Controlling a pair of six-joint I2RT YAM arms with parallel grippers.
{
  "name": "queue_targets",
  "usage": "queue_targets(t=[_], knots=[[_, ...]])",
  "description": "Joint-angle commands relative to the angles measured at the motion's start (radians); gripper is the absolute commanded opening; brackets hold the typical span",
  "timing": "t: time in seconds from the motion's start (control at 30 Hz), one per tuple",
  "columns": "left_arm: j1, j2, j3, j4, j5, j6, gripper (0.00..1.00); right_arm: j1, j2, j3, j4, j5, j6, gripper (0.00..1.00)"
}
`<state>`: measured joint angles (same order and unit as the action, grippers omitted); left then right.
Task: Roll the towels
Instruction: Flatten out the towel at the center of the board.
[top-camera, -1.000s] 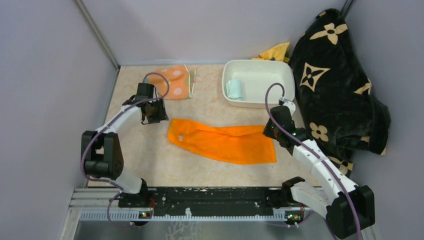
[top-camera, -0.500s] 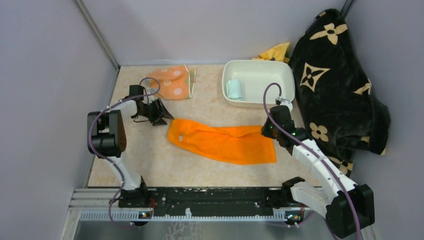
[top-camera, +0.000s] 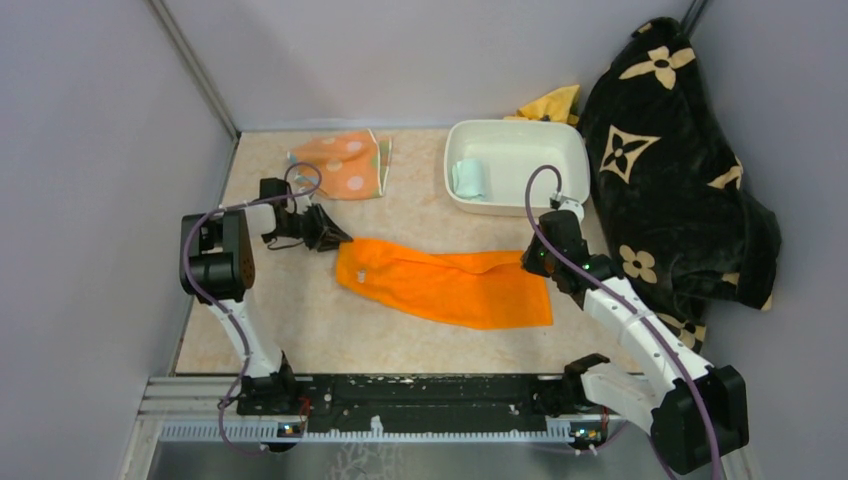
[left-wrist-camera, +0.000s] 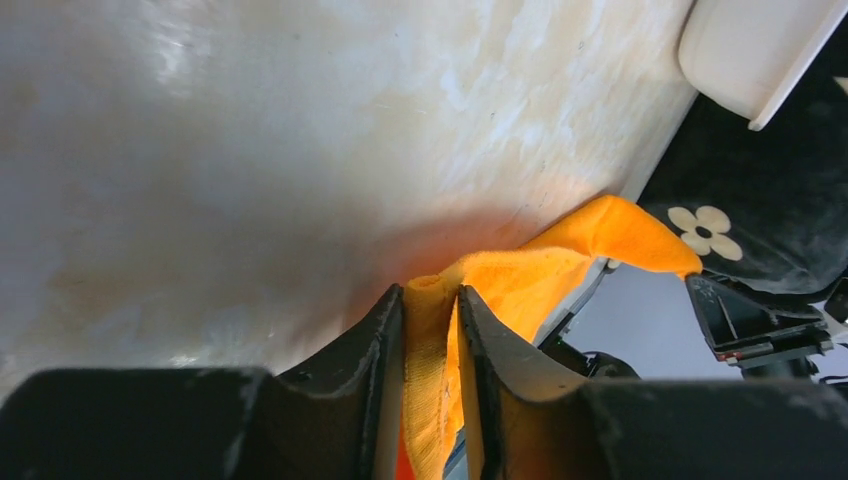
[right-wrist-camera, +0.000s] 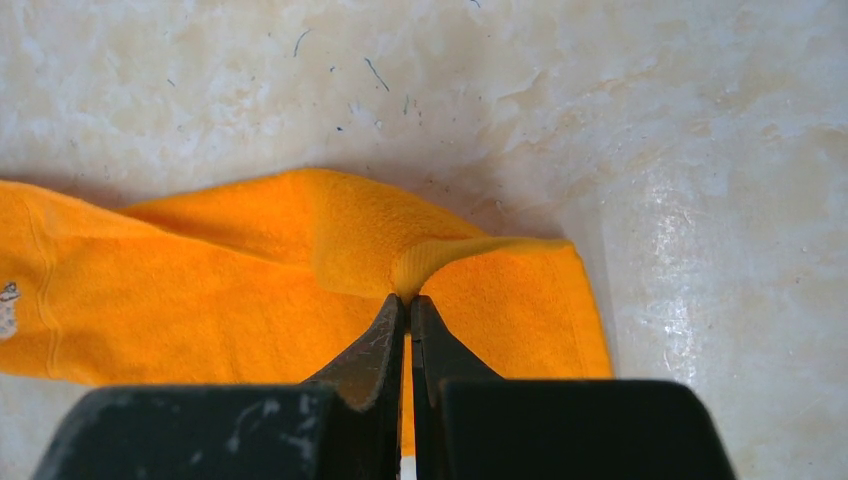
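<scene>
The orange towel (top-camera: 445, 283) lies stretched across the table's middle. My left gripper (top-camera: 333, 238) is shut on its left end; the wrist view shows the orange towel (left-wrist-camera: 432, 350) pinched between the jaws. My right gripper (top-camera: 533, 262) is shut on a raised fold at its far right corner, also seen as the orange towel (right-wrist-camera: 250, 270) in the right wrist view. The mint green towel (top-camera: 468, 179) lies rolled in the white tub (top-camera: 560, 150). The polka-dot towel (top-camera: 345, 163) lies flat at the back left.
A big black blanket with tan flowers (top-camera: 670, 170) is heaped at the right, close to my right arm. A yellow cloth (top-camera: 552, 103) sits behind the tub. Purple walls close in on the left, back and right.
My left gripper has swung right and down from beside the polka-dot towel to the orange towel's left end and closed on it. The right gripper has stayed put.
</scene>
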<state>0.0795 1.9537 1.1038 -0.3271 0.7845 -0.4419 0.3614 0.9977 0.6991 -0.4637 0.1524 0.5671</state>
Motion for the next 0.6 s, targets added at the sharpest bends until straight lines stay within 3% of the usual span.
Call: queue_targets(t=[0.0,0.33,0.57], knots=[[0.039,-0.014,-0.010,0.064,0.069,-0.008,0.29,-0.010,-0.004,0.032,0.028,0.007,-0.023,0.00],[0.044,-0.088,-0.036,0.106,0.120,-0.015,0.10,-0.010,-0.006,0.070,0.004,0.010,-0.048,0.00],[0.043,-0.272,-0.020,0.070,0.040,0.031,0.00,-0.019,-0.034,0.201,-0.072,0.054,-0.129,0.00]])
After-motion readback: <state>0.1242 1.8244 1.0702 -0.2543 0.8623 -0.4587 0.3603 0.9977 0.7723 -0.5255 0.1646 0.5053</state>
